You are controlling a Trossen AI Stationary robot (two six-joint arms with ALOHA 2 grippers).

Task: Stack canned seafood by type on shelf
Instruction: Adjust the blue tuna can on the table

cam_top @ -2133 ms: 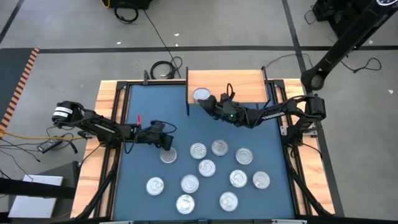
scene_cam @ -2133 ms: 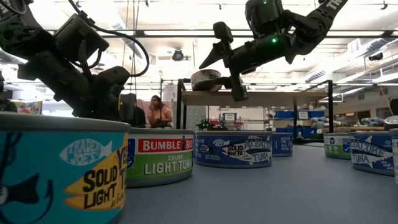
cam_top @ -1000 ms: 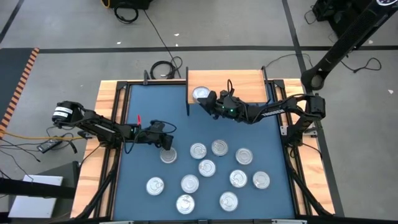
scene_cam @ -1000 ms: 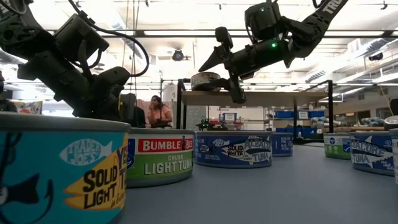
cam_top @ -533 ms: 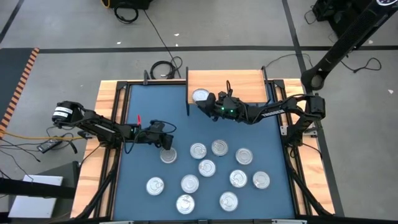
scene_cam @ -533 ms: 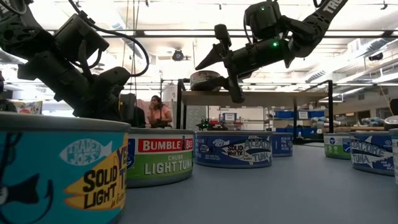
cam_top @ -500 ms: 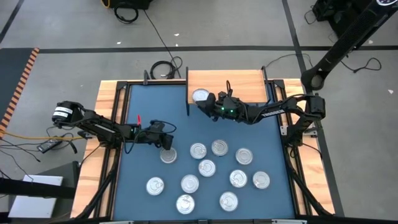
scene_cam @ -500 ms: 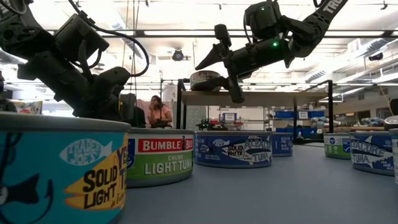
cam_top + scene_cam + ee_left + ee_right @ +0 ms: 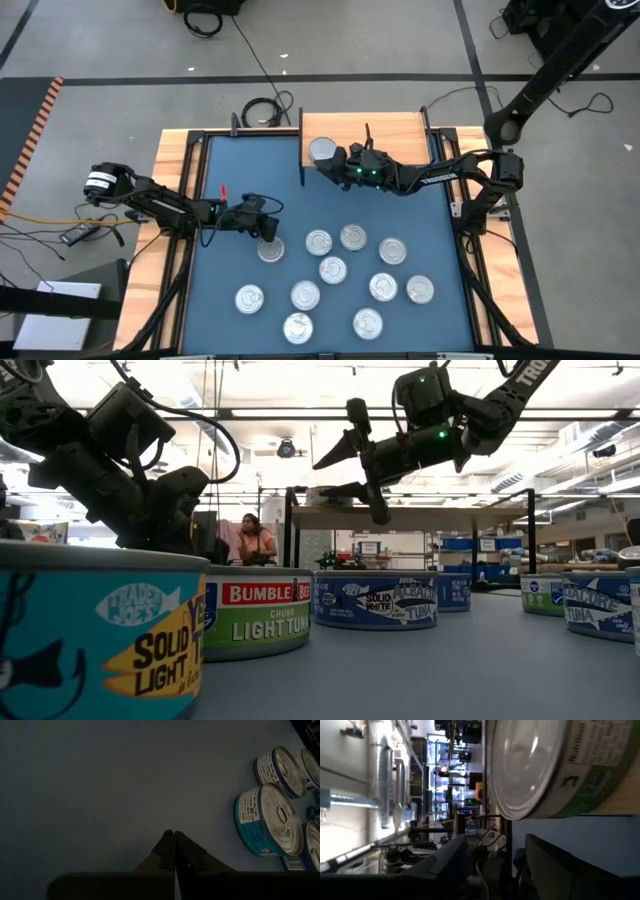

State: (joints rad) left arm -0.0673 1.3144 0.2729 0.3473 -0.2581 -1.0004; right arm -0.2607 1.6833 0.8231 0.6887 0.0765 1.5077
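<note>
on your blue table [image 9: 225, 300] eleven tins [image 9: 333, 269] lay loose. the shelf [image 9: 390, 130] carried one tin [image 9: 323, 150]. your right gripper [image 9: 339, 163] was beside it, fingers apart. your left gripper [image 9: 268, 232], fingers together, waited near a table tin [image 9: 270, 251].

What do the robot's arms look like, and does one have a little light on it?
Both arms are dark, thin and jointed. The right arm has a small green light glowing near its right gripper, whose jaws are long and pointed. The left arm has a pale round part at its base, a small red mark and black cables looping over it.
</note>
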